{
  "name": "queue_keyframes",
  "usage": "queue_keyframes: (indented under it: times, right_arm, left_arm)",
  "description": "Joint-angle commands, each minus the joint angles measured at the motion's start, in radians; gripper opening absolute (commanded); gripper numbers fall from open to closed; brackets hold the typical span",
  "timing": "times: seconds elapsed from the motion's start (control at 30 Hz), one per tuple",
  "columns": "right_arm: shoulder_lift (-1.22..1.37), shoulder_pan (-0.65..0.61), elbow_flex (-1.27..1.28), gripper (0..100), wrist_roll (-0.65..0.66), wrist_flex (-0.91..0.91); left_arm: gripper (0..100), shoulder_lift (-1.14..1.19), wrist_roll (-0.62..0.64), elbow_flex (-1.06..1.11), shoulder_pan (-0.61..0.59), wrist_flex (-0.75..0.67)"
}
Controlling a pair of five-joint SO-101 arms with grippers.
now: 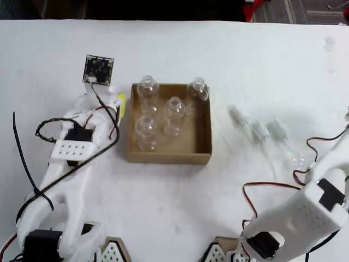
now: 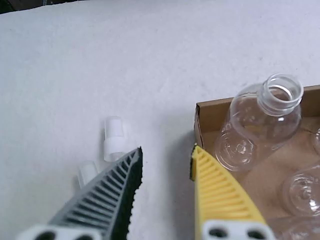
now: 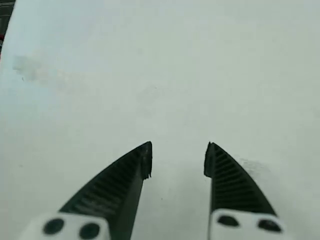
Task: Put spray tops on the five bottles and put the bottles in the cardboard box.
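The left gripper (image 2: 166, 156) stands released, its grey finger and its yellow finger spread with nothing between them. It hangs over the white table (image 2: 100, 60), just outside a corner of the cardboard box (image 2: 207, 107). A white spray top (image 2: 113, 141) lies on the table just beside the grey finger's tip (a second pale piece (image 2: 87, 172) sits half hidden behind that finger). Just inside the box's corner stands a clear bottle (image 2: 260, 122), its neck open.

The right gripper (image 3: 177, 156) is likewise spread and holds nothing, above plain white table.

In the high view, four bottles (image 1: 174, 114) stand in the box, all with open necks. The left arm (image 1: 71, 147) lies along one side of the box. On the other side, three spray tops (image 1: 259, 131) lie in a loose row on the table, between the box and the right arm (image 1: 305, 213). Near them, close to that arm, lies a clear rounded thing (image 1: 295, 159), too faint to name.
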Motion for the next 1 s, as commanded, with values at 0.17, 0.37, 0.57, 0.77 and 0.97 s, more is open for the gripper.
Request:
queue_keyframes:
  times: [0.17,0.37,0.57,0.77,0.97]
  right_arm:
    - [0.137,0.022,-0.298,15.6,0.08,0.308]
    - [0.245,0.024,-0.371,15.6,0.106,0.387]
    - [0.286,0.042,-0.439,15.6,0.176,0.461]
    - [0.294,0.058,-0.437,15.6,0.207,0.496]
    - [0.315,0.064,-0.41,15.6,0.204,0.47]
  left_arm:
    - [15,-0.01,-0.008,-0.005,0.01,-0.017]
    - [15,-0.01,-0.008,-0.005,0.01,-0.017]
    - [15,-0.01,-0.009,-0.005,0.012,-0.017]
    - [15,-0.01,-0.011,-0.005,0.013,-0.017]
    - [15,-0.01,-0.011,-0.005,0.013,-0.017]
